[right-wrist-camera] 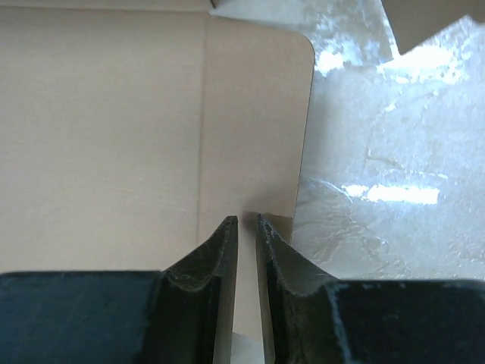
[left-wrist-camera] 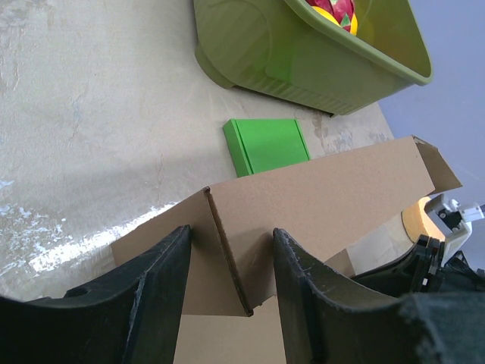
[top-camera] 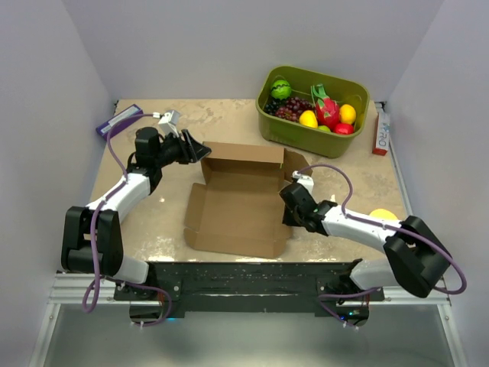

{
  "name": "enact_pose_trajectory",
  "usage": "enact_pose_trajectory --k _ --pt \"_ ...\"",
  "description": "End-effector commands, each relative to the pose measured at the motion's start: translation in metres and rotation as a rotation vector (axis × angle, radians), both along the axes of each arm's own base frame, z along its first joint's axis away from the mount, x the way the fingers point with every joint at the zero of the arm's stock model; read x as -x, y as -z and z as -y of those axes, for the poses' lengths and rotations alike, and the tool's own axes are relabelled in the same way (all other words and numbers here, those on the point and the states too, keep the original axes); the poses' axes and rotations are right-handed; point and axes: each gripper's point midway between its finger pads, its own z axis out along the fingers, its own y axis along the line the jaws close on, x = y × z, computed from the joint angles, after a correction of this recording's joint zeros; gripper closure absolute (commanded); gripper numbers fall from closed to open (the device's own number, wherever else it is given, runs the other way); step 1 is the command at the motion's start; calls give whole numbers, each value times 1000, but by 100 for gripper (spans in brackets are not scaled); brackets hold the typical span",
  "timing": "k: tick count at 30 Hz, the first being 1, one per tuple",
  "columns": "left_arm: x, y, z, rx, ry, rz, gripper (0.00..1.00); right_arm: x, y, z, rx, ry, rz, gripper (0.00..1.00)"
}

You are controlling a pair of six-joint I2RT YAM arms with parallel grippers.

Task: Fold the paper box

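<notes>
Top, left-wrist and right-wrist views of a two-arm cell. The paper box [top-camera: 237, 210] [left-wrist-camera: 326, 189] [right-wrist-camera: 114, 136], a plain brown die-cut cardboard sheet, lies at the middle of the tabletop [top-camera: 153, 214] [left-wrist-camera: 91, 114] [right-wrist-camera: 379, 152] between the two arms. Its base is flat, its far wall is raised, and its side flaps are spread outward. The left end effector [top-camera: 200, 151] [left-wrist-camera: 229, 230] sits at the far-left corner of the box. Its fingers [left-wrist-camera: 163, 296] stand apart, released, and straddle a creased cardboard corner that rises between them. The right end effector [top-camera: 289, 216] [right-wrist-camera: 245, 220] meets the right side flap near its round-cornered edge. Its fingers [right-wrist-camera: 216, 258] are drawn almost together, leaving a narrow slit in which cardboard shows. Whether they clamp the flap cannot be told. An olive-green fruit bin [top-camera: 290, 130] [left-wrist-camera: 303, 61] holding a dragon fruit [top-camera: 326, 107], grapes [top-camera: 294, 109] and a lemon [top-camera: 308, 118] stands at the far right of the tabletop. A small flat green box [left-wrist-camera: 267, 145] lies on the tabletop between the bin and the raised wall of the paper box, near both.
</notes>
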Motion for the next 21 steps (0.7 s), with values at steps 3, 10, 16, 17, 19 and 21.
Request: enact_pose_trajectory --k 3,10,16,17,19,21 --pt "4 5 4 -1 22 -14 49 22 36 27 114 78 -110 80" --pt "5 5 4 0 25 -14 49 17 22 23 89 94 -85 77" --pt "5 6 4 -1 23 -15 49 3 -56 21 26 86 51 36" --pt "5 6 4 0 25 -15 49 -2 -68 27 43 104 88 31" --pt "5 5 4 0 25 -14 49 -11 -96 32 42 110 145 22" --pt "5 5 5 2 27 -13 49 -18 -106 42 67 126 165 17"
